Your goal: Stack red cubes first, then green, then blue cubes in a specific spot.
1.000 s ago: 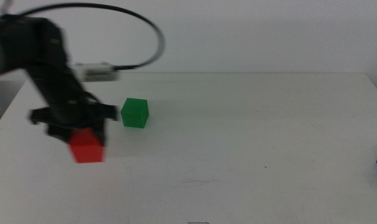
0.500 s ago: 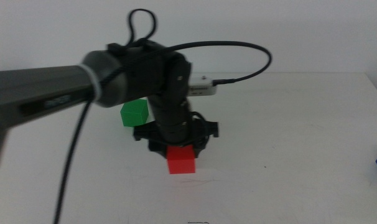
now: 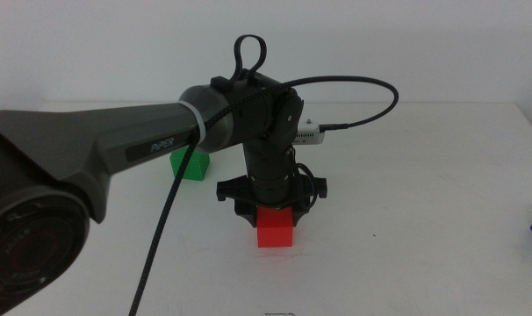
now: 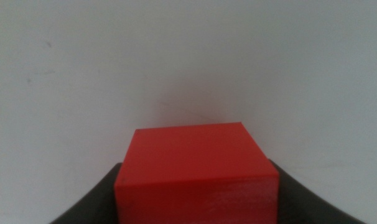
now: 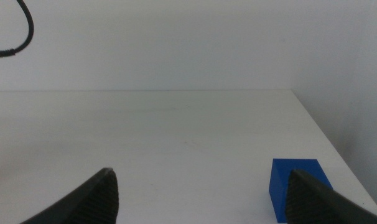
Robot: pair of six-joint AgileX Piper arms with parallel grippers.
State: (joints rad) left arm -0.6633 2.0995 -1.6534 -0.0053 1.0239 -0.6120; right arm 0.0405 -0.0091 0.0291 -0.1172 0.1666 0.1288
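— How many cubes are showing?
— Three, one of each colour: a red cube (image 3: 275, 228), a green cube (image 3: 189, 164), a blue cube (image 5: 298, 188).
— How is the red one looking?
— Plain, matte, solid red – it is sitting between the left gripper (image 3: 274, 213) jaws, which are clamping its sides, near the middle of the white table (image 3: 424, 175).
— And the others?
— Green is lying behind-left of red, partly hidden by the arm. Blue is sitting well right of red, where the right gripper (image 5: 201, 190) is waiting with jaws spread apart.

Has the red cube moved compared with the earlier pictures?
Yes. In the middle view, the red cube, held by the left pincer, has travelled rightward, from left of the green cube to its right.
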